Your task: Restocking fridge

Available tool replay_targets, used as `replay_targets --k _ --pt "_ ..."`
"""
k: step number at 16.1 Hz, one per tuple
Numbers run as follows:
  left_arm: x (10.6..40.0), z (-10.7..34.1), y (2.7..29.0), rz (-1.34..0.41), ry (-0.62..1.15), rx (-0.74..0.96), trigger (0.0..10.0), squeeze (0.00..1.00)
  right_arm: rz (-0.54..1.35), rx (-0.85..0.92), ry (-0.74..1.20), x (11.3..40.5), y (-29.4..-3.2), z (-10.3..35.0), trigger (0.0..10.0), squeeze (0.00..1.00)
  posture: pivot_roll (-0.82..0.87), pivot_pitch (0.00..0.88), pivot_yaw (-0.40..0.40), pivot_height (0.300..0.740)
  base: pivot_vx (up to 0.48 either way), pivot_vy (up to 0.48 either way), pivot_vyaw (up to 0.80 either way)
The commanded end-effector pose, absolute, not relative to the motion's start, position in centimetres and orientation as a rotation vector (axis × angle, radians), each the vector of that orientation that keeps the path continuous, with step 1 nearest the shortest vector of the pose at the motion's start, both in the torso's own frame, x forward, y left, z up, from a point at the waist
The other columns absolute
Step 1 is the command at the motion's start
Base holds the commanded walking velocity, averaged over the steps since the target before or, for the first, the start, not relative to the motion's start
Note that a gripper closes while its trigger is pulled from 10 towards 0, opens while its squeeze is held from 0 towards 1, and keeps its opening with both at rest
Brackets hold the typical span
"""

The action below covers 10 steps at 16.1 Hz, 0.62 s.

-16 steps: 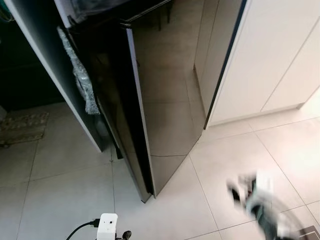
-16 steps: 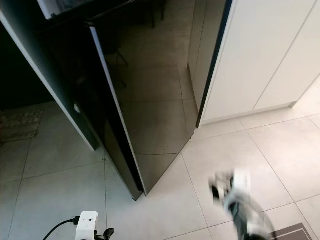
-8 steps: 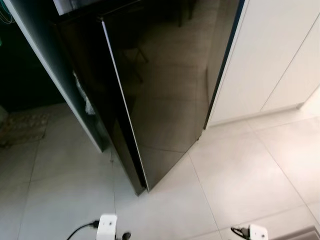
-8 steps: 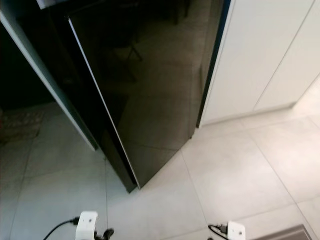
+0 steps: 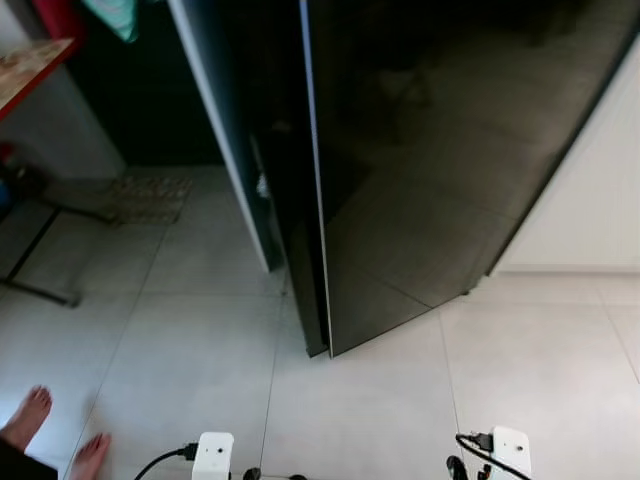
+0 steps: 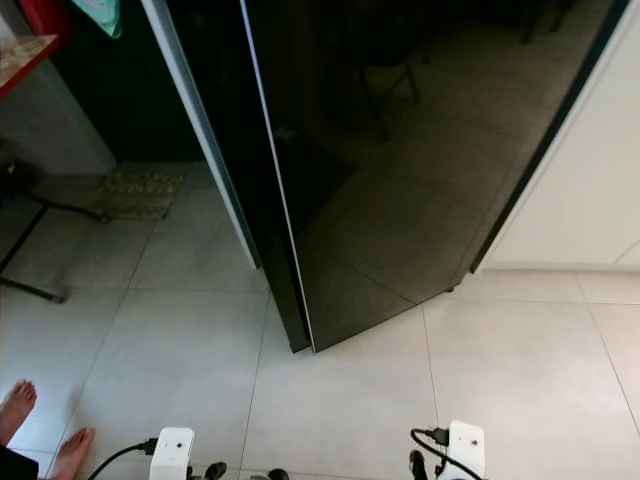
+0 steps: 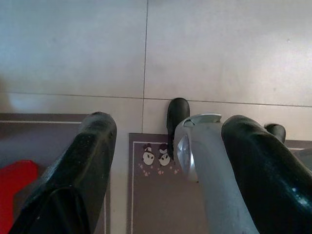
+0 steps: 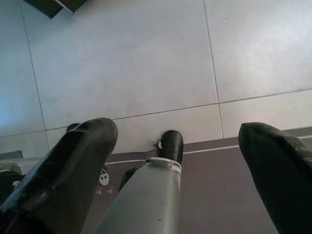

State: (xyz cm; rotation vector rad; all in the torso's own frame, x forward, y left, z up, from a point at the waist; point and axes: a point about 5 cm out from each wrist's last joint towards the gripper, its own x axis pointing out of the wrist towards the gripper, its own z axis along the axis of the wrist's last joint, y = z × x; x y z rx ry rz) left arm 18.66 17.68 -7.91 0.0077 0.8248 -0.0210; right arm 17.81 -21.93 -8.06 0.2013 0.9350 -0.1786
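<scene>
Two white wrist boxes show low in front of the tall black glossy fridge [image 5: 430, 170], whose door [image 6: 400, 170] stands slightly ajar, its long edge a pale line running down to the light grey floor tiles [image 5: 200, 370]. From the head cameras only the white wrist boxes with black cables show at the bottom edge, and a person's bare feet [image 5: 40, 430] stand on the tiles at the robot's left. The wrist cameras show more: the left gripper [image 7: 165, 161] points straight down with its two black fingers [image 7: 87, 161] set moderately apart and holding nothing, and beneath it lie a brown floor mat with small cartoon figures [image 7: 156, 195], a red object at the frame's corner [image 7: 14, 180] and the robot's silver leg with black foot [image 7: 195, 151]. The right gripper [image 8: 180, 161] also points down, its fingers spread wide and empty, above the same mat and leg. Compared with half a second ago the camera has swung toward the robot's left, bringing in a wooden-topped table with a red edge [image 5: 30, 65] and the person's feet, while the door gap looks much narrower than a second ago. What the fridge holds cannot be made out; its interior is dark.
</scene>
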Motion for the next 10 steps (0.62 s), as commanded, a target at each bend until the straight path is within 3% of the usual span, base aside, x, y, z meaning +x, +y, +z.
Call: replay_targets --k 1,5,9,10 --pt "18.0 -8.2 18.1 -0.017 0.852 0.018 10.0 0.0 -0.165 0.207 0.969 16.8 -21.4 -8.6 10.0 0.0 -0.01 0.128 0.04 0.74 0.0 0.0 0.8" --pt "17.9 -8.3 18.3 -0.032 0.866 0.053 10.0 0.0 -0.151 0.212 0.985 16.2 -20.7 -9.0 10.0 0.0 -0.01 0.108 0.048 0.74 0.0 0.0 0.8" --pt "17.8 -8.3 18.3 -0.034 0.869 0.05 10.0 0.0 -0.13 0.218 0.987 16.2 -20.4 -9.1 10.0 0.0 -0.01 0.096 0.047 0.74 0.0 0.0 0.0" --pt "17.6 -8.3 19.3 -0.026 0.869 0.051 10.0 0.0 -0.121 0.213 0.984 16.3 -20.3 -9.0 10.0 0.0 -0.01 0.097 0.046 0.74 0.247 0.0 0.0"
